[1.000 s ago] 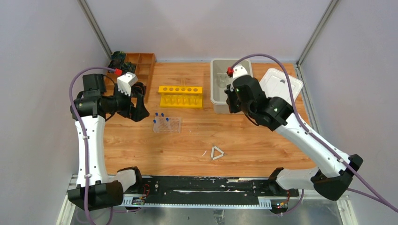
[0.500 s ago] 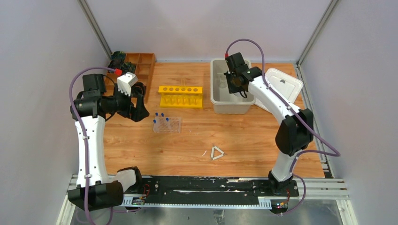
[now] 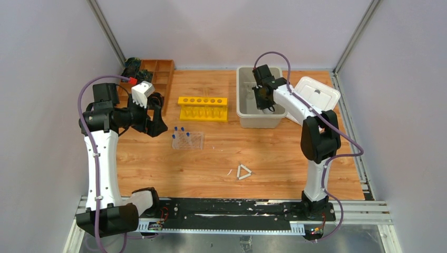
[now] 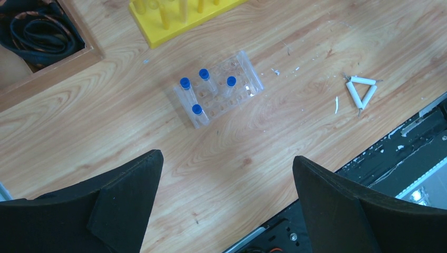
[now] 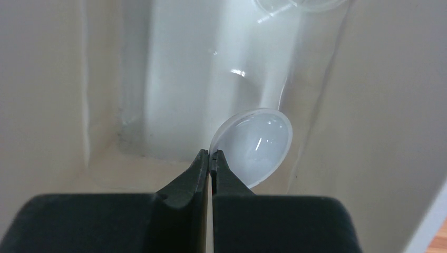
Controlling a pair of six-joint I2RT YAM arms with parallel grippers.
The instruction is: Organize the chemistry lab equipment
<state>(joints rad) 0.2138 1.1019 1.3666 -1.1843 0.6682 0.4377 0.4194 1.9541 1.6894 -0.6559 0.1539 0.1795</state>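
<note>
My right gripper (image 5: 211, 154) is down inside the grey bin (image 3: 242, 105), shut on the rim of the white round dish (image 5: 258, 145), which stands tilted against the bin wall. A clear glass piece (image 5: 303, 4) lies further in; I cannot tell whether it is the beaker or the funnel. The clear tube rack (image 3: 187, 140) with several blue-capped tubes (image 4: 202, 74) stands mid-table. The small white triangle (image 3: 243, 172) lies near the front, also in the left wrist view (image 4: 361, 92). My left gripper (image 4: 226, 158) is open and empty, held high above the table left of the rack.
A yellow tube rack (image 3: 203, 108) stands behind the clear rack. A wooden compartment tray (image 3: 158, 76) with black objects is at the back left. The bin's white lid (image 3: 316, 95) lies to the right of the bin. A small white sliver (image 4: 336, 104) lies beside the triangle.
My right arm has swung back and reached down into the grey bin, its gripper now shut on the dish rim. My left arm has not moved.
</note>
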